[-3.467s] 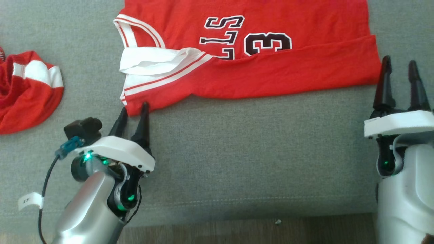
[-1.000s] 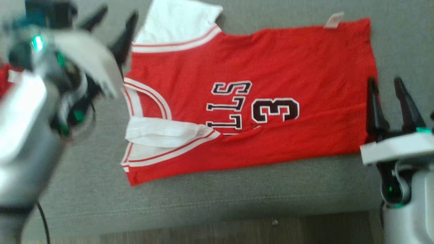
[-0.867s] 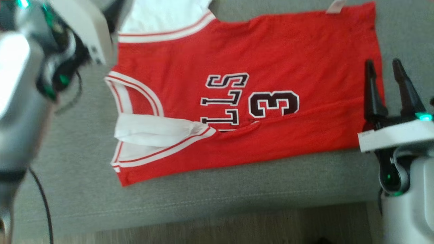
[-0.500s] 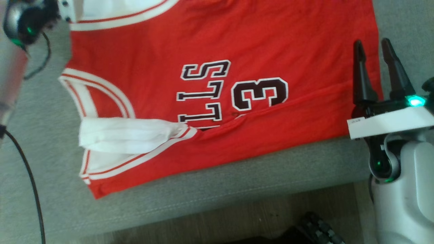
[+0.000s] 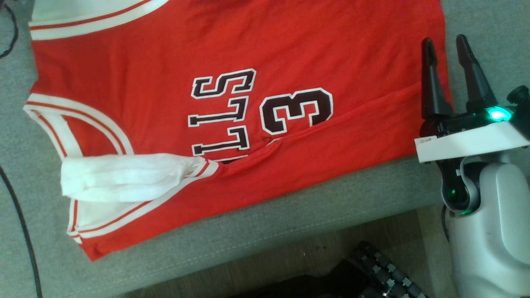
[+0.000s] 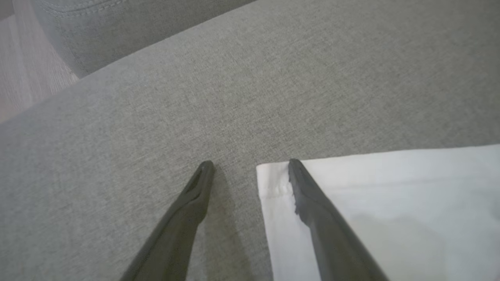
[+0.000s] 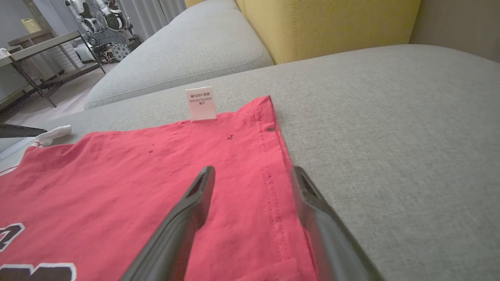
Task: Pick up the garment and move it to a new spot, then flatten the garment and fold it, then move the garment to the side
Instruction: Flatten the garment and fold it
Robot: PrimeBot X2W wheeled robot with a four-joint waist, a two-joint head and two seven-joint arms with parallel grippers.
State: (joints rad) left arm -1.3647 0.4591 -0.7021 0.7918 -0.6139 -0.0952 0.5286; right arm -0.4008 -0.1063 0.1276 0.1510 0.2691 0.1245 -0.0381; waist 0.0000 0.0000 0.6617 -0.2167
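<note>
1. The left hand [image 6: 250, 163] is spread and holds nothing. One finger is over the grey sofa [image 6: 273, 78], the other over a white corner of the jersey [image 6: 390, 203].
2. The red jersey lies spread on the sofa seat near its front edge, with its near side folded over onto the lettering.
3. The right hand [image 5: 444, 39] is spread and empty, its fingers either side of the jersey's hem, one over red cloth and one over sofa.

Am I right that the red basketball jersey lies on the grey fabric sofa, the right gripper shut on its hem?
No: the right gripper is open, holding nothing, as the right wrist view shows; the red basketball jersey does lie on the grey fabric sofa.
</note>
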